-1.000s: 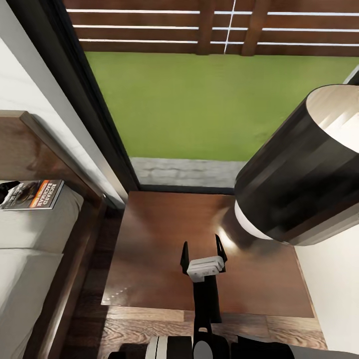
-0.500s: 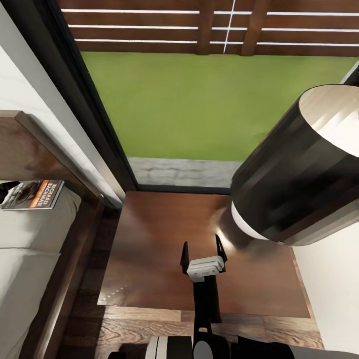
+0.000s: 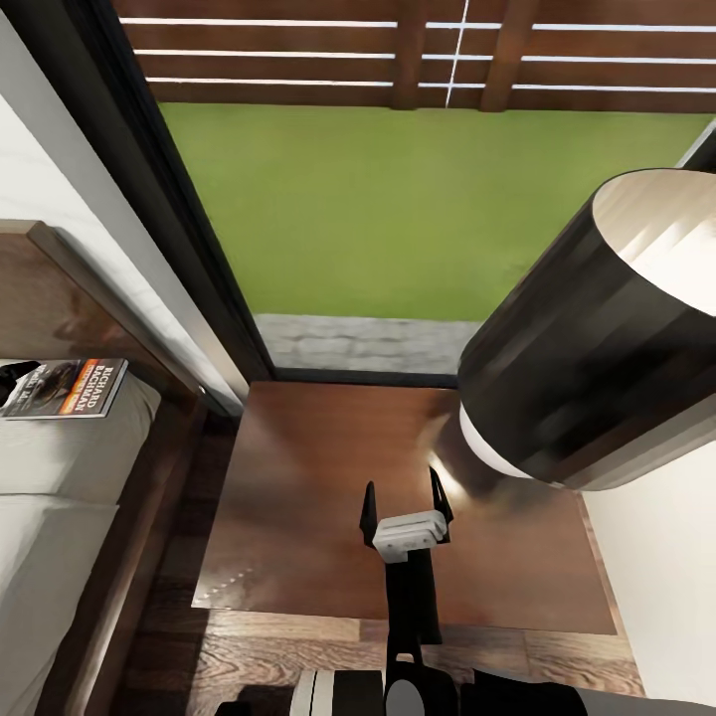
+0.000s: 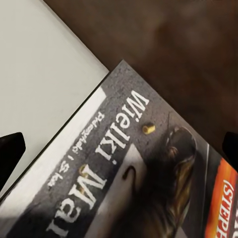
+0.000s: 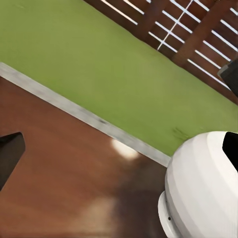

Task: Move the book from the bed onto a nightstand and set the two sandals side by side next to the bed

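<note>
Head view: one book [image 3: 68, 387] lies flat on the pale mattress of the bed [image 3: 60, 497], close to the dark headboard [image 3: 70, 298]; its far left corner is covered by a black part at the picture's edge, probably the left gripper, too little of it showing to be sure. One nightstand [image 3: 318, 497] stands just beside the bed, its right rear partly hidden by one large lamp [image 3: 597, 348] with a dark shade, itself cut off at the right edge. The right gripper [image 3: 403, 500] hangs over the nightstand top, its two black fingers spread and pinching nothing.

Left wrist view: the book [image 4: 139, 183] seen at close range, with cover lettering legible only in part; the left gripper [image 4: 119, 148] shows two dark fingertips [image 4: 10, 148] at opposite edges, set wide apart, with the book between them; contact cannot be judged.

Right wrist view: the lamp's white base [image 5: 203, 188], grass and a slatted fence
</note>
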Robot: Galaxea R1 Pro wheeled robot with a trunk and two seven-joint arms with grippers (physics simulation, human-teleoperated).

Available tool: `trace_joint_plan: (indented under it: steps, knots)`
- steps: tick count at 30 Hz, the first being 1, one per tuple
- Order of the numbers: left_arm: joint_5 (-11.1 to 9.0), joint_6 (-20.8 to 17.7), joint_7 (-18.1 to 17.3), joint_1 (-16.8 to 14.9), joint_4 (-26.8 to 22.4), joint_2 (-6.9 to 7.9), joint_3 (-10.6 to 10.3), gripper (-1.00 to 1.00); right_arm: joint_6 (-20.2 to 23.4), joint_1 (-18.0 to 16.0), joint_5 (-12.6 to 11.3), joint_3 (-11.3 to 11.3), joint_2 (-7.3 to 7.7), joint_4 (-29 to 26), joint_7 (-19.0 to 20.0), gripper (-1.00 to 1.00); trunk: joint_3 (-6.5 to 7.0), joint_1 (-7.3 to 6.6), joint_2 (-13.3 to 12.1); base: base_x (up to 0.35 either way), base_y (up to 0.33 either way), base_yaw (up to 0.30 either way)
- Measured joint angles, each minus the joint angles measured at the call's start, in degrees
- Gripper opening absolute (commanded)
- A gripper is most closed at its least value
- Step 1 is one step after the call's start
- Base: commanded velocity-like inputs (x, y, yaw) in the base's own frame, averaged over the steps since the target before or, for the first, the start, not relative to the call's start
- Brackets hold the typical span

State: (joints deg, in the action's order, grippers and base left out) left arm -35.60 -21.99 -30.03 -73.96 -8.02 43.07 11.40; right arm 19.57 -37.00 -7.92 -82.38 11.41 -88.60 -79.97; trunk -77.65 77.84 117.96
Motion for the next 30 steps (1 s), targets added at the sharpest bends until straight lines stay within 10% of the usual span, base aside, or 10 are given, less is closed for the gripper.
trace_joint_plan:
  steps: [30]
  knots:
    - [-0.05, -0.01, 0.16, 0.0, -0.04, 0.0, 0.09, 1.0, 0.22, -0.01, 0.09, -0.01, 0.07, 0.0, 0.0, 1.0, 1.04, -1.09, -1.99, 0.0, 0.0, 0.048]
